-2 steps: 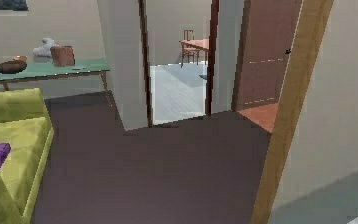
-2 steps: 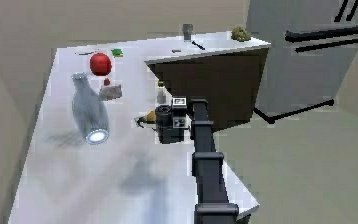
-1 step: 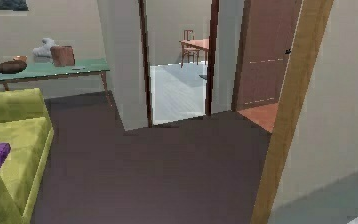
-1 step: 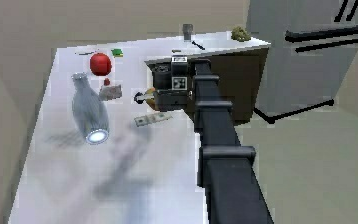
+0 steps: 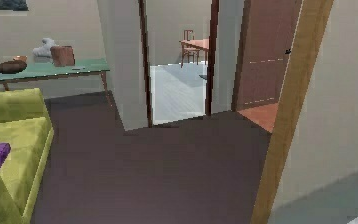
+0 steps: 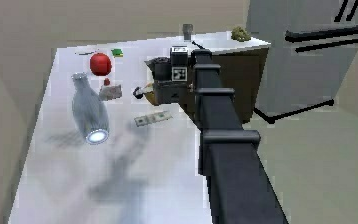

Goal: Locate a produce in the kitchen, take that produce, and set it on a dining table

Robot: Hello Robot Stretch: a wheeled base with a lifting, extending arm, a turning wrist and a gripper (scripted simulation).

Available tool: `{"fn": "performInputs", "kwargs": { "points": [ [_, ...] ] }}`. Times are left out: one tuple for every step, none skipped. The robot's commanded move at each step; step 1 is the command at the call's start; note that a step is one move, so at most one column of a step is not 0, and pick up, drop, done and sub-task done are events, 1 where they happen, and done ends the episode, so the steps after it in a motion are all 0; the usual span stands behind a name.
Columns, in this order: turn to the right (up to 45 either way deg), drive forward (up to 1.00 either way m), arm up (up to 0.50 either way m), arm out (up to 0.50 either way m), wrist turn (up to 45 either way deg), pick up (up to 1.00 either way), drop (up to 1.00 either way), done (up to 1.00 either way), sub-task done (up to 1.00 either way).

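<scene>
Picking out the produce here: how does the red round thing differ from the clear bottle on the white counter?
The red round thing is opaque; the clear bottle is see-through. The red round thing is squat; the clear bottle stands taller, narrow-necked. Both rest on the white counter.

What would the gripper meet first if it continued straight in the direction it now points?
Probably the small pale thing on the white counter, just past the gripper; the red round produce lies higher in the picture. Depth is unclear, so this is uncertain.
</scene>
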Motion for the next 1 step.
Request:
{"fn": "performInputs", "kwargs": {
  "points": [
    [0.0, 0.0, 0.0, 0.0, -45.0, 0.0, 0.0, 0.0, 0.0]
  ]
}}
